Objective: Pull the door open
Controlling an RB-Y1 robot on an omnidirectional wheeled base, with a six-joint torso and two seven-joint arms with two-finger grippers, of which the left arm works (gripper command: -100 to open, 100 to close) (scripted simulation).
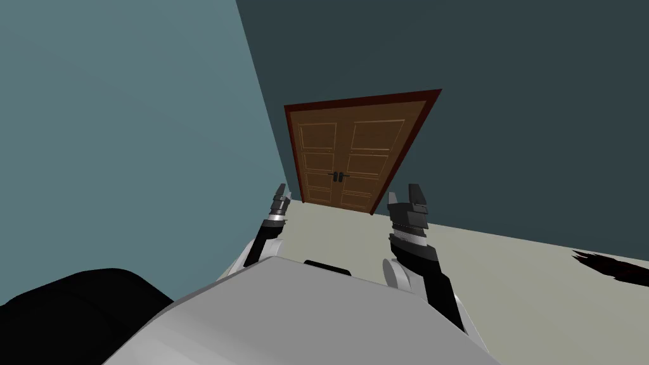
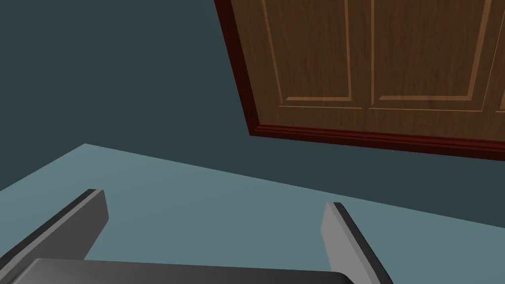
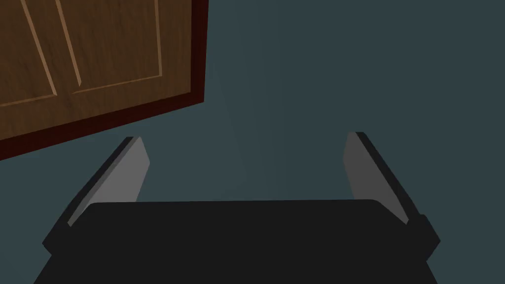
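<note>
Pale floor [image 1: 520, 272] lies under both arms. Left claw [image 1: 279, 190] and right claw [image 1: 415, 193] are raised side by side, each with fingers wide apart, holding nothing. Well beyond them, in the dark teal wall [image 1: 539, 95], stands the brown double door [image 1: 352, 155], shut, with its dark handles [image 1: 339, 176] at the middle, far from both claws.

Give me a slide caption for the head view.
Left end effector and right end effector, both open, short of the closed brown wood-panelled double door.

Both arms reach forward side by side; the left tool [image 1: 279, 190] and right tool [image 1: 416, 193] are spread wide.
</note>
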